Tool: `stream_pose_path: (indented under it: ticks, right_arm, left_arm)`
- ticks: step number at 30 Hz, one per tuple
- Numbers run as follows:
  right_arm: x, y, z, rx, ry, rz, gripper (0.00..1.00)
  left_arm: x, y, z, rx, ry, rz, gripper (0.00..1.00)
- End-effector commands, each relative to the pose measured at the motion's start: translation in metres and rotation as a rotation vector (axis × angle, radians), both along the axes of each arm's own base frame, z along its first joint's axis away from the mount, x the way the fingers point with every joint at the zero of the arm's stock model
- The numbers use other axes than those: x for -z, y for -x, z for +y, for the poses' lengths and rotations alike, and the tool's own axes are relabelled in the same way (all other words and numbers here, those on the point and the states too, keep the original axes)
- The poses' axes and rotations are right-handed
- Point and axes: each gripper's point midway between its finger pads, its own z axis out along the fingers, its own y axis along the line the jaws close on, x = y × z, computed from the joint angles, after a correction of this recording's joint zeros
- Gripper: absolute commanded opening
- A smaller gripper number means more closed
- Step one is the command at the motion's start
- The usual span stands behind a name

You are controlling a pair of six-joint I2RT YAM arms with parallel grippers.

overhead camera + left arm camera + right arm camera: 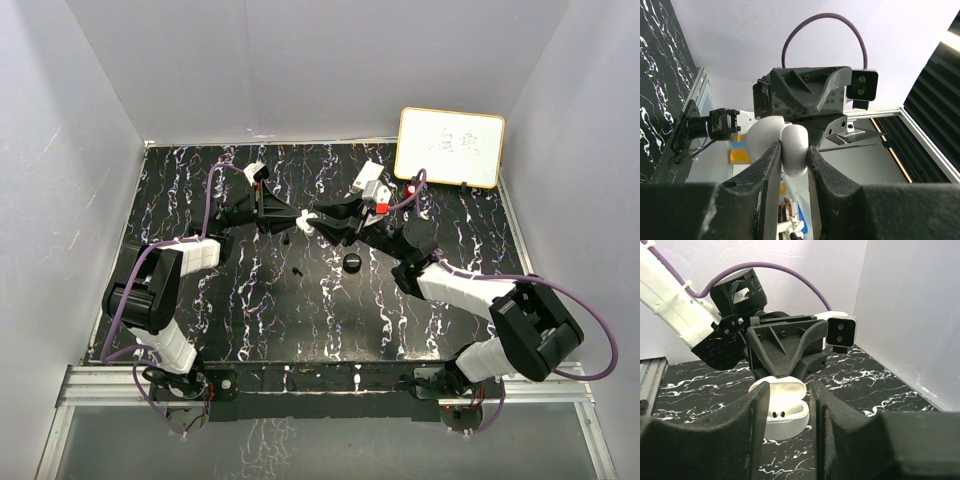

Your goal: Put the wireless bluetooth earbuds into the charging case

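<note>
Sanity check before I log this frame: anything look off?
Nothing broken or spilled. The white case, lid open, is clamped in the left gripper; a black puck and a small black bit lie loose on the table.

Glossy white plastic charging case, matt black plastic left hand, glossy marbled table

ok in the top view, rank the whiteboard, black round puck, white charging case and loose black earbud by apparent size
1. whiteboard
2. black round puck and white charging case: they look about alike, and the white one is partly hidden, so I won't rank them
3. loose black earbud, just a speck
</note>
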Motion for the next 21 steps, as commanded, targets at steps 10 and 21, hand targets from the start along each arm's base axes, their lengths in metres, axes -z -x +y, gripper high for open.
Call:
stream_pose_path:
  ticks: [10, 21]
  right_arm:
    - [-0.068, -0.010, -0.039, 0.196, -0.139, -0.001, 0.55]
    - [0.017, -0.043, -0.073, 0.498, 0.144, 0.364, 0.63]
  left_arm:
    - [-0.032, 0.018, 0.004, -0.020, 0.089, -0.302, 0.00]
    - [0.011, -0.032, -0.001, -0.258, -0.131, -0.184, 0.00]
